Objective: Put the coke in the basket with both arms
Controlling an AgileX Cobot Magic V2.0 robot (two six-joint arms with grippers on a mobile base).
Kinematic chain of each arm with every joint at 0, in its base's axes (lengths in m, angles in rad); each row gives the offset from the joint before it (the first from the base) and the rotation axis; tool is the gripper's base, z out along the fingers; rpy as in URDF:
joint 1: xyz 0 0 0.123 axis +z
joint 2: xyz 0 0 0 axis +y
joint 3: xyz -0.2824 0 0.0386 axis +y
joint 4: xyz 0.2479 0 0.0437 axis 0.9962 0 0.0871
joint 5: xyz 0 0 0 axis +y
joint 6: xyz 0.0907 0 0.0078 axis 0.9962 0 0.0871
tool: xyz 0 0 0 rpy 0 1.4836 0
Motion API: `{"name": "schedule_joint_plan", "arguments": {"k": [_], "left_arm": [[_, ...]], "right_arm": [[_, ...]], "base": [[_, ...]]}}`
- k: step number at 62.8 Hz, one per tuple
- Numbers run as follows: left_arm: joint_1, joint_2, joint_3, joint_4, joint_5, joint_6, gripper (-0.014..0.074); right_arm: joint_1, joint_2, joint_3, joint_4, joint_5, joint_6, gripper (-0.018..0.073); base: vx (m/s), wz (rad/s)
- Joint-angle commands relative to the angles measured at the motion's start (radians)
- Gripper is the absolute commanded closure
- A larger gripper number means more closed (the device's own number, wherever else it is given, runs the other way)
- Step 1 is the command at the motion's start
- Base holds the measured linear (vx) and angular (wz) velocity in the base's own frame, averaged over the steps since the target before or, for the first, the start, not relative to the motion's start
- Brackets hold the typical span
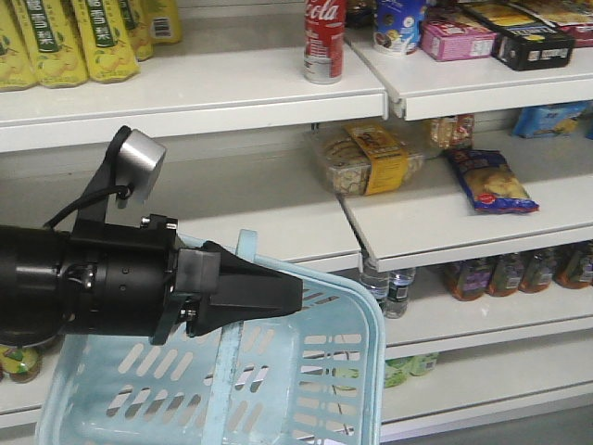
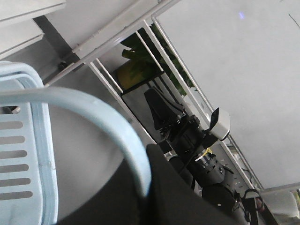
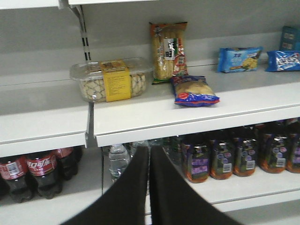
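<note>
The coke (image 1: 324, 39), a red can with white script, stands upright on the top shelf, left of the shelf joint. Below it the light blue basket (image 1: 347, 320) hangs in front of the shelves. My left gripper (image 1: 295, 295) reaches in from the left and is shut on the basket's handle (image 1: 227, 357). The left wrist view shows that handle (image 2: 93, 110) curving into my left gripper (image 2: 143, 161), with the basket's slotted wall (image 2: 26, 154) at the left. My right gripper (image 3: 149, 157) is shut on nothing and faces the middle shelf. The coke is out of the right wrist view.
A clear cookie tub (image 3: 110, 80) and snack bags (image 3: 193, 91) lie on the middle shelf. Dark cola bottles (image 3: 40, 171), water bottles (image 3: 118, 160) and juice bottles (image 3: 220, 159) fill the shelf below. Yellow tea bottles (image 1: 74, 37) stand top left. The right arm (image 2: 187, 136) shows beyond the basket.
</note>
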Motion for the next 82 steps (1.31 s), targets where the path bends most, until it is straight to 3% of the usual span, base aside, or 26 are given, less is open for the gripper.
{"name": "schedule_joint_plan", "arguments": {"k": [1,41,82], "left_arm": [[-0.007,-0.029,-0.028,-0.078,0.01,0.005,0.0603],[-0.007,-0.029,-0.028,-0.078,0.009,0.005,0.0603],[-0.007,-0.029,-0.028,-0.078,0.009,0.005,0.0603]], "right_arm": [[-0.005,-0.013,0.008,-0.007,-0.073,-0.01,0.0565],[-0.005,-0.013,0.008,-0.007,-0.072,-0.01,0.0565],[-0.005,-0.013,0.008,-0.007,-0.071,-0.01,0.0565]], "base": [[0.1,0.39],[0.1,0.35],[0.09,0.01]]}}
